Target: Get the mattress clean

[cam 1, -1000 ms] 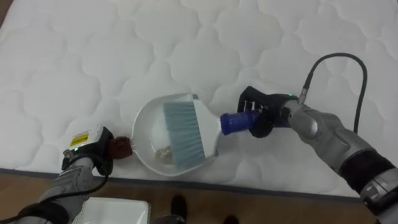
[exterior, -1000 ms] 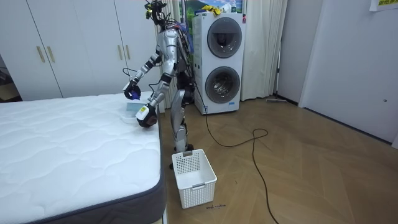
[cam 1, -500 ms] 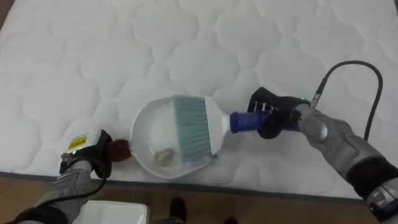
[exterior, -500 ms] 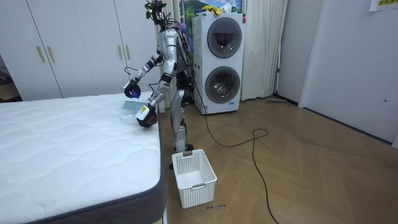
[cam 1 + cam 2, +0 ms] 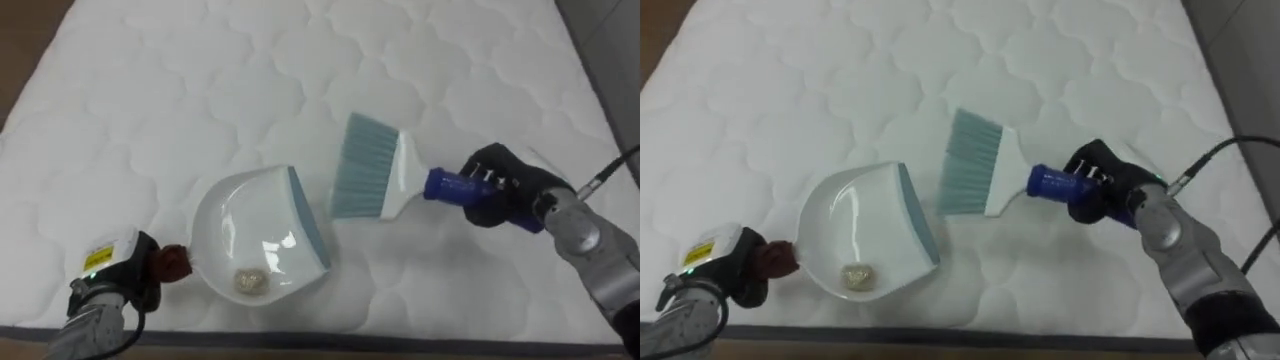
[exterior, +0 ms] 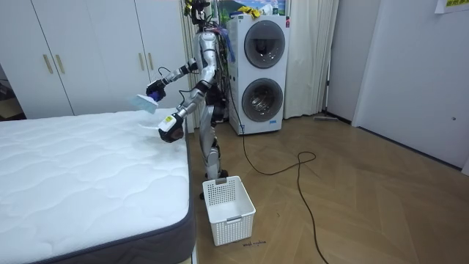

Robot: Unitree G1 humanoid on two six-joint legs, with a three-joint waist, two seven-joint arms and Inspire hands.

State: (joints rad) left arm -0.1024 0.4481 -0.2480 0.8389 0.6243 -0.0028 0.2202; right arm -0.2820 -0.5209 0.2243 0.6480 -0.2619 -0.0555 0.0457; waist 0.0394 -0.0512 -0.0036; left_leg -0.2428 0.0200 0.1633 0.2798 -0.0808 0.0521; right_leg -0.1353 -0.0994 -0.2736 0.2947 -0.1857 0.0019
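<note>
White blue-bristled brush [image 5: 370, 165]: lifted clear of round white plastic dustpan [image 5: 255, 240], clenched in right hand [image 5: 505, 188]. Dustpan: gripped by left hand [image 5: 105, 280], beige crumb [image 5: 247, 283] collected; emptying due.

I note the mattress [image 5: 200, 80] open ahead and to both sides — only the dustpan [image 5: 250, 240] and the brush [image 5: 372, 172] stand in the way, a narrow gap between their edges.

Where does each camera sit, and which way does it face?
Left eye view: on the head, looking down at the mattress; left hand holds dustpan, right hand holds brush.
Right eye view: same scene, from slightly aside.
Room view: stands off in the room, facing the whole robot at the mattress.
Shared: brush and dustpan.
</note>
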